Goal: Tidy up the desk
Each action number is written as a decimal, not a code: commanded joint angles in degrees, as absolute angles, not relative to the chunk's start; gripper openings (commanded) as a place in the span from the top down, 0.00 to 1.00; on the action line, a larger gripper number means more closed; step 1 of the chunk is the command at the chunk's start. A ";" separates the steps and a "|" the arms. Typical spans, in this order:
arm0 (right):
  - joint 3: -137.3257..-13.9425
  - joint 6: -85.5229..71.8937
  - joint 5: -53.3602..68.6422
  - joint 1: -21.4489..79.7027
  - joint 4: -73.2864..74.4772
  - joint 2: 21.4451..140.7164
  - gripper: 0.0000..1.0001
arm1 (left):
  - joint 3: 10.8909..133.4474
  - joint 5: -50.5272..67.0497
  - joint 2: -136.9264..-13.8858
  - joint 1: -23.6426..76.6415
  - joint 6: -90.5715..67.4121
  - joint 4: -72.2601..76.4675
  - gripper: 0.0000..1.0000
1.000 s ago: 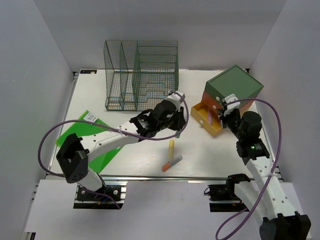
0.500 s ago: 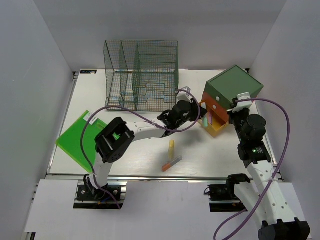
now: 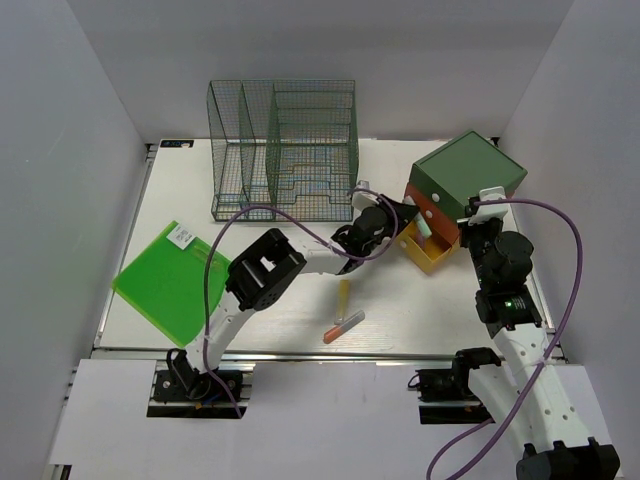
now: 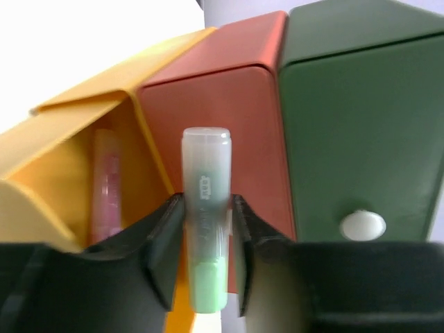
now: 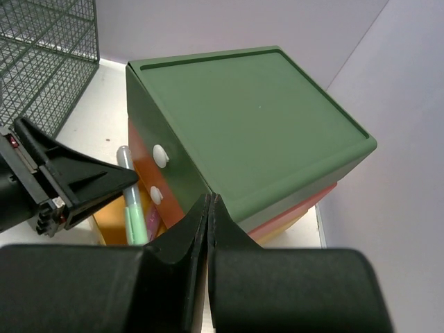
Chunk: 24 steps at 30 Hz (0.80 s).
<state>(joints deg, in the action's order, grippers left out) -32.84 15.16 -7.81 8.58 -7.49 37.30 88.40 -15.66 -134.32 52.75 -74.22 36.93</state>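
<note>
Your left gripper (image 4: 206,208) is part-open, its black fingers pinching a green highlighter (image 4: 205,187) by its clear part near the green end, the clear end pointing along the drawer box's front. From the top view the highlighter hangs over the pulled-out yellow drawer (image 3: 432,258), w/ a pink pen (image 4: 105,187) lying inside. Your right gripper (image 5: 208,208) is pressed together, holding nothing, hovering just beside the box and a bit above it. The desk (image 3: 180,190) lies under both tools - flat, white, matte, aluminium rails at the edges. The left gripper is over its far right part, not touching it. The box is smooth plastic: dark green top and top drawer w/ a round white knob (image 4: 359,225), and an orange drawer (image 4: 215,104) beneath. Also on the desk - a green wire-mesh rack (image 3: 285,140) at the back, a glossy green folder (image 3: 165,285) at left, and a yellow marker (image 3: 343,292) and an orange-tipped clear marker (image 3: 344,326) near the front edge, approx. centre.
</note>
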 commanded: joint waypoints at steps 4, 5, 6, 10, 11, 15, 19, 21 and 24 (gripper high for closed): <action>-32.34 15.12 -7.47 8.35 -10.72 36.56 1.00 | 89.74 -14.77 -129.73 52.91 -75.59 37.35 0.45; -32.34 15.20 -6.95 8.26 -10.64 36.56 1.00 | 89.04 -14.59 -128.07 52.91 -75.06 37.18 0.44; -32.26 15.38 -6.60 8.26 -10.63 36.56 1.00 | 87.82 -14.50 -127.45 52.91 -74.80 36.83 0.43; -32.26 15.73 -4.32 8.26 -10.11 36.74 1.00 | 84.91 -13.27 -123.76 52.91 -73.65 35.24 0.48; -32.26 15.91 -3.78 8.26 -9.67 36.91 1.00 | 84.03 -12.66 -122.97 52.91 -73.57 35.77 0.54; -32.34 18.18 4.46 8.26 -7.30 37.26 0.94 | 77.98 -9.06 -116.48 52.91 -71.46 36.13 0.80; -33.57 26.69 26.90 8.26 -0.18 37.97 0.62 | 69.12 -3.79 -107.97 52.91 -63.31 33.85 0.94; -34.36 29.87 33.54 8.26 7.01 38.58 0.58 | 64.88 -0.98 -103.38 52.91 -59.26 30.09 1.00; -35.51 36.20 43.48 8.17 12.55 39.81 0.63 | 57.06 3.24 -93.37 52.91 -47.84 20.80 1.00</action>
<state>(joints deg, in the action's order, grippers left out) -32.88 28.23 27.88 8.34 4.69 39.07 61.63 -3.01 -102.45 52.84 -60.01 30.30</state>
